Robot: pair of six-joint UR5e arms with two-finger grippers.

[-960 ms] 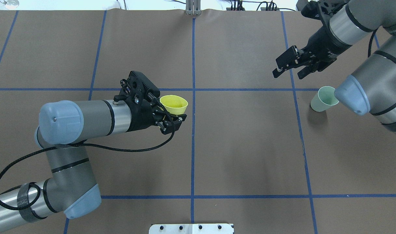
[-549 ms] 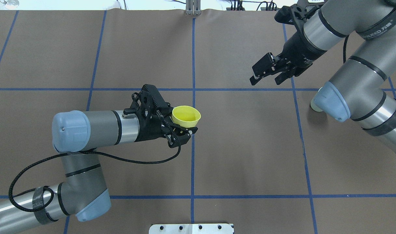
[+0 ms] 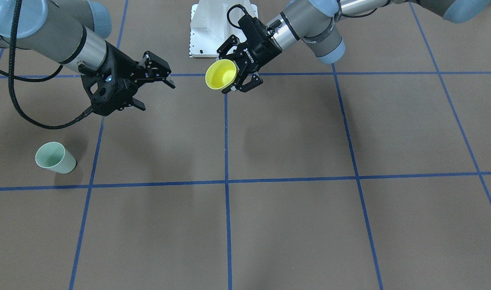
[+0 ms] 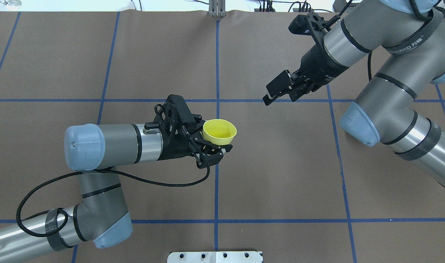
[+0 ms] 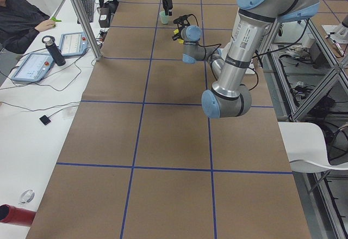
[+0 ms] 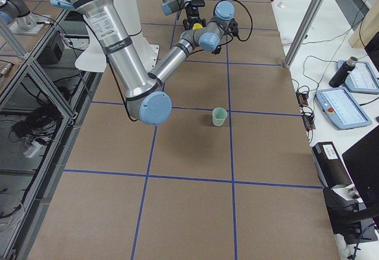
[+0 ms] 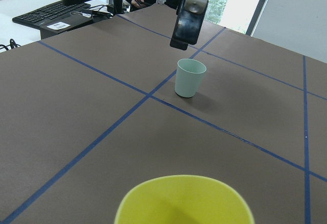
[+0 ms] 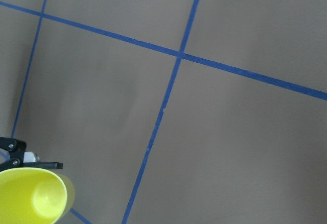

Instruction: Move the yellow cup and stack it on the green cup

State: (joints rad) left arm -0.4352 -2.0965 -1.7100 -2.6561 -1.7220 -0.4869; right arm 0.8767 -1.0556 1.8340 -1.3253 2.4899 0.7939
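The small bright yellow plastic tumbler (image 4: 219, 131) is in the air, mouth up, over the middle of the brown paper-covered table (image 4: 280, 175), clamped between the fingers of the left gripper (image 4: 215, 141). The small pale mint-green plastic tumbler (image 3: 56, 158) stands upright well apart on the robot's right, near a blue tape line (image 3: 94, 161). Between them hangs the right gripper (image 3: 156, 94), fingers spread and empty; its arm hides the green tumbler from overhead.

I log left arm (image 4: 114, 146) and right arm (image 4: 390, 91): grey tubes, pale-blue joint caps, black rings; braided black cable (image 4: 171, 185) loops along left.
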